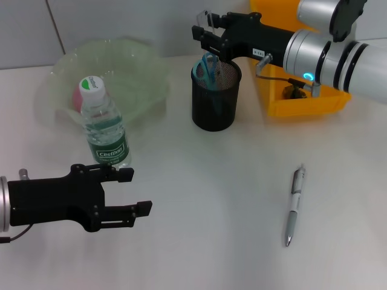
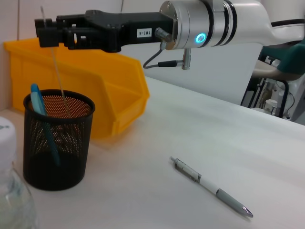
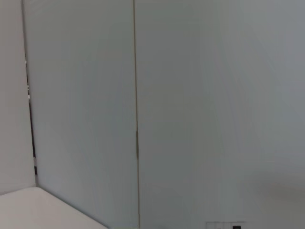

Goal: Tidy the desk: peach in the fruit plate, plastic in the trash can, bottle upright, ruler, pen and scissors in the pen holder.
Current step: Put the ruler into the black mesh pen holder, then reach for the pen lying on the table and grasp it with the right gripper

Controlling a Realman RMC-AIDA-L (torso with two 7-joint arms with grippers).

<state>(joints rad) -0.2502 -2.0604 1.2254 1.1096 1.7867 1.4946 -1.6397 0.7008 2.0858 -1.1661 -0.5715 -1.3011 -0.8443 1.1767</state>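
Note:
The black mesh pen holder (image 1: 216, 103) (image 2: 57, 143) holds the blue-handled scissors (image 1: 208, 67) (image 2: 39, 100) and a clear ruler (image 2: 58, 81) that stands up out of it. My right gripper (image 1: 204, 29) (image 2: 47, 31) hovers just above the holder, closed, with the ruler's top between its fingers. The pen (image 1: 294, 205) (image 2: 209, 186) lies on the table to the front right. The bottle (image 1: 104, 127) stands upright in front of the green fruit plate (image 1: 139, 66), with the peach (image 1: 77, 96) in the plate behind it. My left gripper (image 1: 136, 192) is open and empty near the bottle's base. The plastic is in view.
A yellow bin (image 1: 302, 106) (image 2: 109, 90) stands right of the pen holder, under my right arm. The white table runs to a wall at the back.

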